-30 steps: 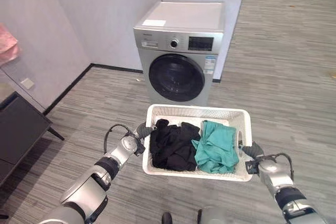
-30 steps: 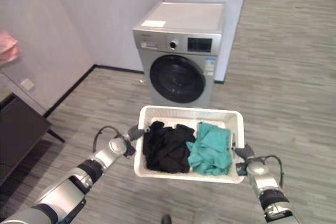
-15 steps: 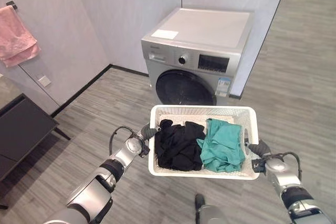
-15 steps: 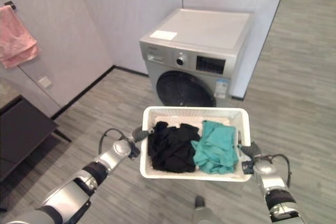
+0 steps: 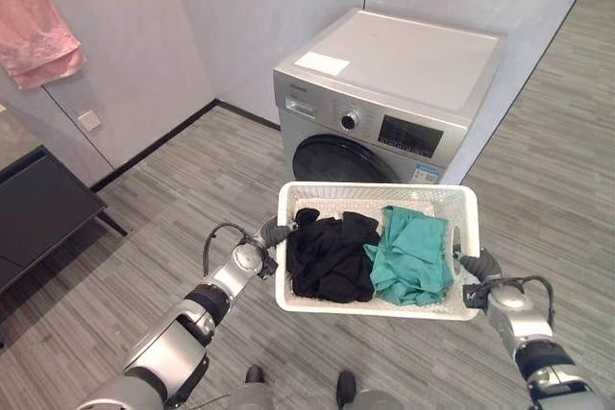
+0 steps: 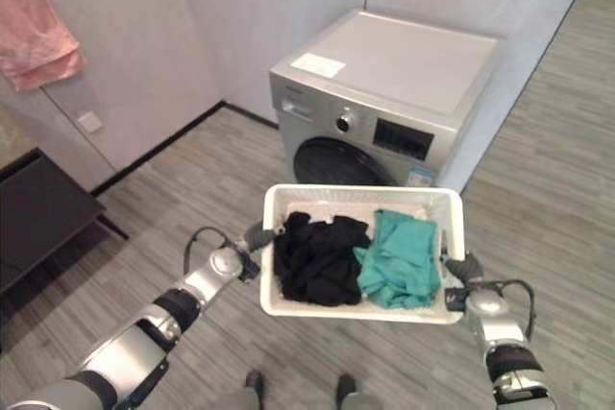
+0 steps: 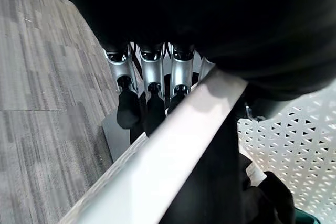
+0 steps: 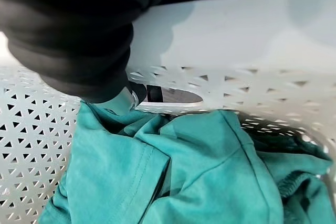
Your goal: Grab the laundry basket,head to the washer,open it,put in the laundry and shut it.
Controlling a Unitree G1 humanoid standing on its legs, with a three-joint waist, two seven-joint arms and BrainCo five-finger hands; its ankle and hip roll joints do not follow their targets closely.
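Observation:
I carry a white laundry basket [image 5: 376,189] at waist height with a hand on each side. Black clothes [image 5: 332,254] fill its left half and teal clothes [image 5: 413,258] its right half. My left hand [image 5: 252,256] is shut on the left rim; in the left wrist view its fingers [image 7: 149,103] curl under the white rim [image 7: 173,145]. My right hand [image 5: 480,280] grips the right side, with a finger [image 8: 128,98] at the handle slot beside the teal cloth [image 8: 184,171]. The silver washer [image 5: 384,93] stands just beyond the basket, its round dark door [image 5: 336,158] shut.
A dark low cabinet [image 5: 38,208] stands at the left. A pink towel [image 5: 38,26] hangs on the left wall above a wall socket [image 5: 88,120]. Grey walls meet behind the washer. Wood-look floor [image 5: 548,180] stretches out to the right.
The whole view has shifted: the washer now appears larger and closer, right behind the basket. Both hands keep the same hold on the basket.

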